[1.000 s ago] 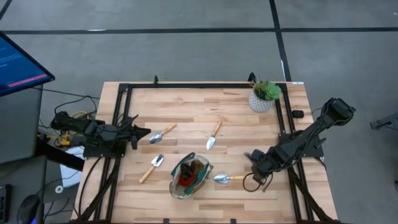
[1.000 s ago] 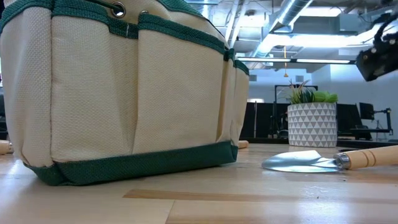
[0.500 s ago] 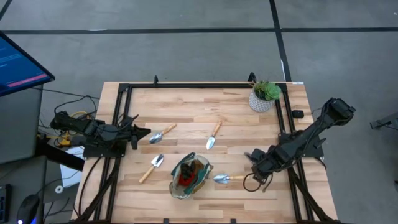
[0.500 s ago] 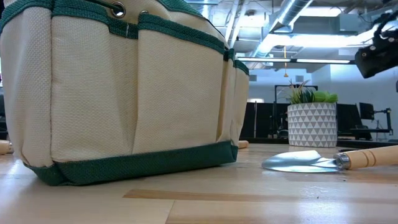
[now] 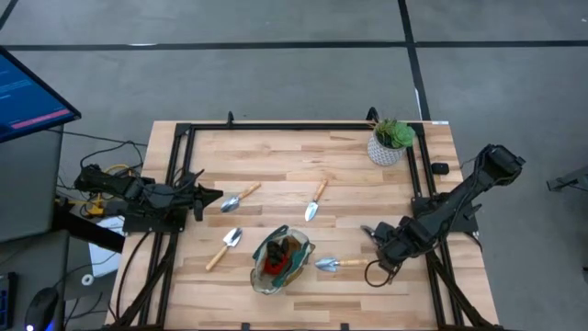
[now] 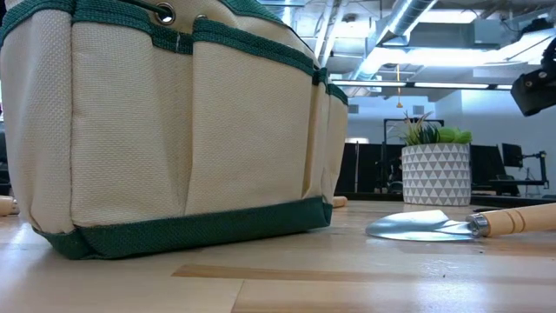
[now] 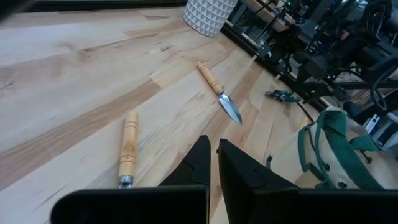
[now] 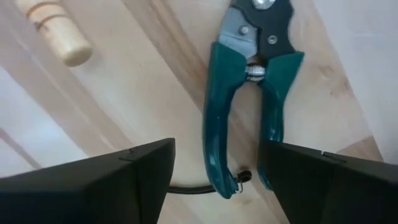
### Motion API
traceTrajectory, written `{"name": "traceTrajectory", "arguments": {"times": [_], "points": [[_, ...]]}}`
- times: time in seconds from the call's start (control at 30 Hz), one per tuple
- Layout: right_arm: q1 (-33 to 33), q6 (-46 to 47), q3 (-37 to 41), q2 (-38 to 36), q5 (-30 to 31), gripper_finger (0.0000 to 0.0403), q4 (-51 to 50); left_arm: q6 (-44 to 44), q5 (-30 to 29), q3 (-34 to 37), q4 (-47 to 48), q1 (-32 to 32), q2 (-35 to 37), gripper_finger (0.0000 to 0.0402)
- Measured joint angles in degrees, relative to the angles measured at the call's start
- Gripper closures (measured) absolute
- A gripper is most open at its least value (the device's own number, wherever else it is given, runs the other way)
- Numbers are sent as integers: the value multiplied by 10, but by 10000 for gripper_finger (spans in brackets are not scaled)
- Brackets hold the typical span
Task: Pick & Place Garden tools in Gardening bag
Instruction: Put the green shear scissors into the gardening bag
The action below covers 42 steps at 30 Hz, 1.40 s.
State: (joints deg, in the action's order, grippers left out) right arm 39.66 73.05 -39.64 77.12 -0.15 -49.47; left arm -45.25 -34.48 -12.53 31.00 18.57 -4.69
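Green-handled pruning shears (image 8: 252,99) lie flat on the wooden table (image 5: 349,175) right in front of your right gripper (image 8: 217,171), whose fingers stand wide apart and grasp nothing. Your gardening bag (image 5: 280,260) sits near the table's front edge, one trowel (image 5: 333,264) just beside it. Your left gripper (image 7: 213,163) waits at the left side, fingers nearly closed, empty.

the whole table (image 5: 303,161) is seen from straight above; the gardening bag (image 6: 165,130) is viewed level, very near. the pruning shears (image 8: 249,93) are framed closely between spread jaws.
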Motion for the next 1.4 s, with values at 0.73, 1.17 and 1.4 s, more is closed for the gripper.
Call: {"name": "traceTrajectory", "arguments": {"times": [0.73,1.17,1.4], "points": [[3,91,9,75,-75,181,53,0,0,0,-12,0,0,399],[-7,126,9,84,-78,189,67,0,0,0,-17,0,0,399],[-9,155,5,84,-83,189,72,0,0,0,-20,0,0,399]]}}
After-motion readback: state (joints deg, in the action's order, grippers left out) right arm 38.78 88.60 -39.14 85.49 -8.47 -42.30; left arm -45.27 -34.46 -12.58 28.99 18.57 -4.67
